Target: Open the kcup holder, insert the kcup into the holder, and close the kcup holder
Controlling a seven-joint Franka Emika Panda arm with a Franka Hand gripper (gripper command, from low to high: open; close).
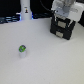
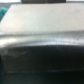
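Hung directly above the kcup holder (image 1: 63, 28) at the exterior view's right, gripper (image 1: 61, 17) white-bodied, finger spacing impossible to tell in either view and nothing seen held; wrist view filled by a blurred pale, silvery panel above a dark box surface (image 2: 42, 62), suggesting placement for reaching the pale front handles. Stood upright on the white table (image 1: 45, 62), the kcup (image 1: 22, 50), green top up, long axis vertical, well apart from the holder. Behind, a white bottle-like object (image 1: 25, 10).
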